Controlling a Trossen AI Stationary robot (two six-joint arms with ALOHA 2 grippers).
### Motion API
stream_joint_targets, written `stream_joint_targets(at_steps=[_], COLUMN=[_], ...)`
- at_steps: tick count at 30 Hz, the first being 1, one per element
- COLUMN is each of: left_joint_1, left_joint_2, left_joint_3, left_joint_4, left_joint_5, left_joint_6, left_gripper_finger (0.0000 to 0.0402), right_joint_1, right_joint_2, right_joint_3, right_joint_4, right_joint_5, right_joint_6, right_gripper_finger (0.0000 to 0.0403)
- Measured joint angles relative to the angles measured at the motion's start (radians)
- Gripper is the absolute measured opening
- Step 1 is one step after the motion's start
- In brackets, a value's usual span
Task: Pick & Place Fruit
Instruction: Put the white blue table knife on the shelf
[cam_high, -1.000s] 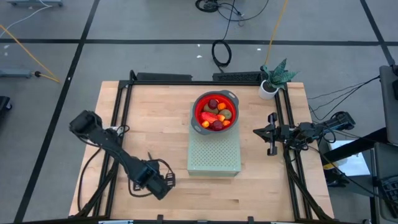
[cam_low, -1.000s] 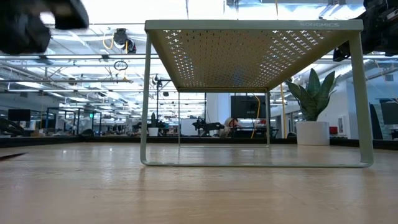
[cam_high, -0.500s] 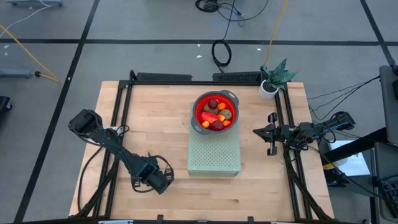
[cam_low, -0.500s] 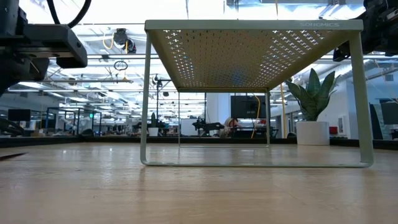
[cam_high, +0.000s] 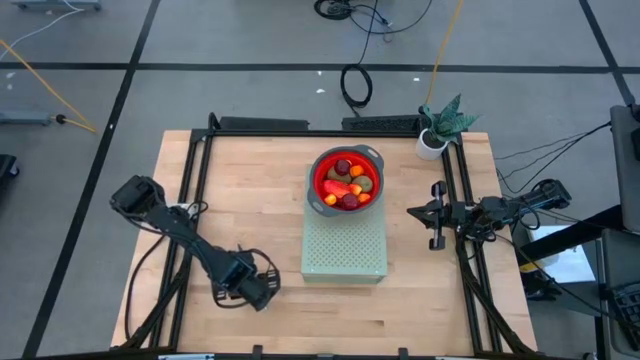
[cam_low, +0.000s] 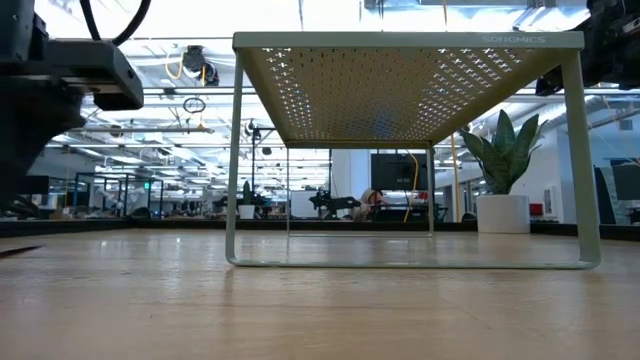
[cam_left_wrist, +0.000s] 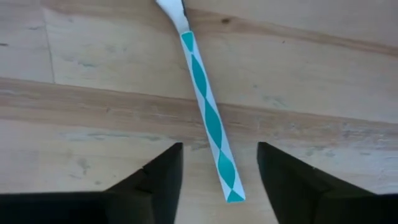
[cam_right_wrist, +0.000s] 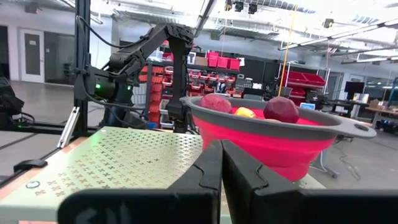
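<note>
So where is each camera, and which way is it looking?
High: overhead, facing down at the table; both arms show.
Low: at tabletop height, facing under the green rack.
Left wrist: above the knife; left end effector open.
Right wrist: facing the red bowl; right end effector shut.
Shared: high and right wrist show the bowl's fruit.

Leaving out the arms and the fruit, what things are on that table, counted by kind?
Red bowl: 1
Green perforated stand: 1
Knife with teal-and-white handle: 1
Potted plant: 1
Total: 4

Red bowl (cam_high: 347, 182) grey-rimmed, teal-and-white diamond-patterned knife handle (cam_left_wrist: 211, 121), pale-green perforated stand (cam_high: 344, 245)
</note>
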Motion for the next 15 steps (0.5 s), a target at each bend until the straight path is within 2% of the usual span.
stream_joint_targets(at_steps=[4,7,15], left_joint_1=[0.01,0.013,0.017], left_joint_2=[0.012,0.035,0.111], left_joint_3=[0.0,0.0,0.004], left_joint_4=[0.001,0.01,0.091], left_joint_5=[0.0,0.0,0.04], left_joint_6=[0.001,0.003,0.003], left_gripper_finger=[0.0235,0.0244,0.0223], right_joint_1=[0.0,0.0,0.0], right_joint_2=[0.0,0.0,0.0], right_joint_3=[0.0,0.0,0.0], right_joint_4=[0.0,0.0,0.0], right_joint_5=[0.0,0.0,0.0], right_joint_6=[-0.01,-0.008,-0.007], right_gripper_finger=[0.0,0.0,0.0])
